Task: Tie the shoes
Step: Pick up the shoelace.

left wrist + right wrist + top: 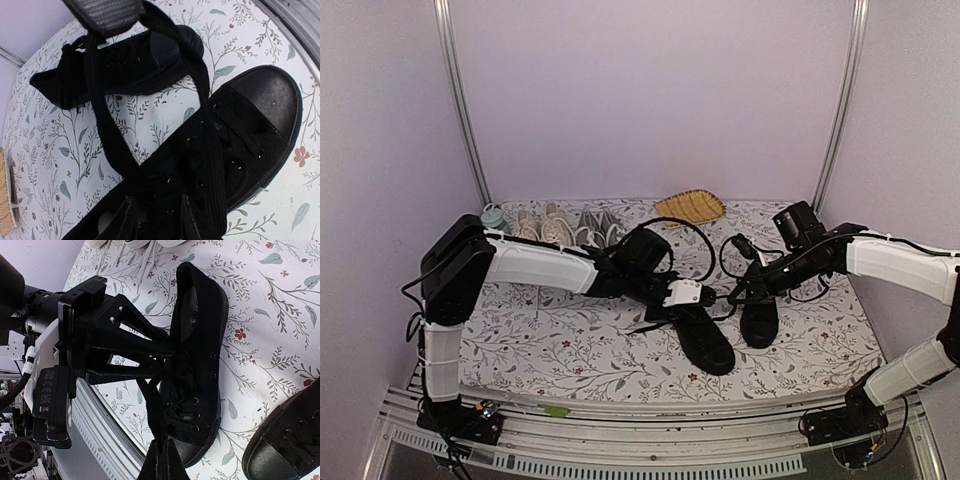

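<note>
Your shoes (706, 342) lie side by side mid-table (570, 350), toes toward the arms. Your left gripper (700, 297) hangs over one shoe's throat with laces (107, 130) looped round its finger (102, 15). You cannot tell whether it is spread or pinching. Your right gripper (738, 292) is pressed together on a lace end (160, 460).

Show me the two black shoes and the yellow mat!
black shoe by the left arm (712, 352): top view, toe.
other black shoe (759, 332): top view, toe end.
yellow mat (691, 207): top view, middle.
</note>
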You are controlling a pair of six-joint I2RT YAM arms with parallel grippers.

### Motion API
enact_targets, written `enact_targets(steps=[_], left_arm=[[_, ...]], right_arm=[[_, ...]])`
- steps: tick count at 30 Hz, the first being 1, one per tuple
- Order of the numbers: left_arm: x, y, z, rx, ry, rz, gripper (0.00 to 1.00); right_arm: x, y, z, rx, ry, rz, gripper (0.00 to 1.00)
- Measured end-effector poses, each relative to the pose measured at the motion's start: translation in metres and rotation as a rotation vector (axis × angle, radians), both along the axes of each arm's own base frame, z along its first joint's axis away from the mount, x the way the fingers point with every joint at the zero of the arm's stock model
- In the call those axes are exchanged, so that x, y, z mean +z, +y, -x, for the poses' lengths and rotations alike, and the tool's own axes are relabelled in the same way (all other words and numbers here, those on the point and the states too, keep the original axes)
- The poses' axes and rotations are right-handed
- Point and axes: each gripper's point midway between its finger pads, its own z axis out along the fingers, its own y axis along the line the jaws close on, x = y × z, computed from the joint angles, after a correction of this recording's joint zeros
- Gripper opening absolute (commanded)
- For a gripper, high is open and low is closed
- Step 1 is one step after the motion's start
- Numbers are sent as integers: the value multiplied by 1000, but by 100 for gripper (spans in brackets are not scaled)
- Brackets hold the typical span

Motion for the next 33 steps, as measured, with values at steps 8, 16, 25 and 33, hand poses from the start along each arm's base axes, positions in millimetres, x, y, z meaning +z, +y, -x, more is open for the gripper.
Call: enact_targets(steps=[8, 16, 25, 33], left_arm=[[-11, 10, 2, -18, -21, -67, 34], [-19, 16, 6, -48, -50, -121, 35], [-12, 15, 4, -4, -30, -102, 34], [61, 34, 24, -10, -126, 97, 51]], right_arm=[[0, 0, 1, 3, 4, -4, 1], [1, 2, 2, 9, 6, -14, 1], [2, 3, 2, 5, 16, -24, 1], [5, 14, 6, 7, 26, -41, 1]])
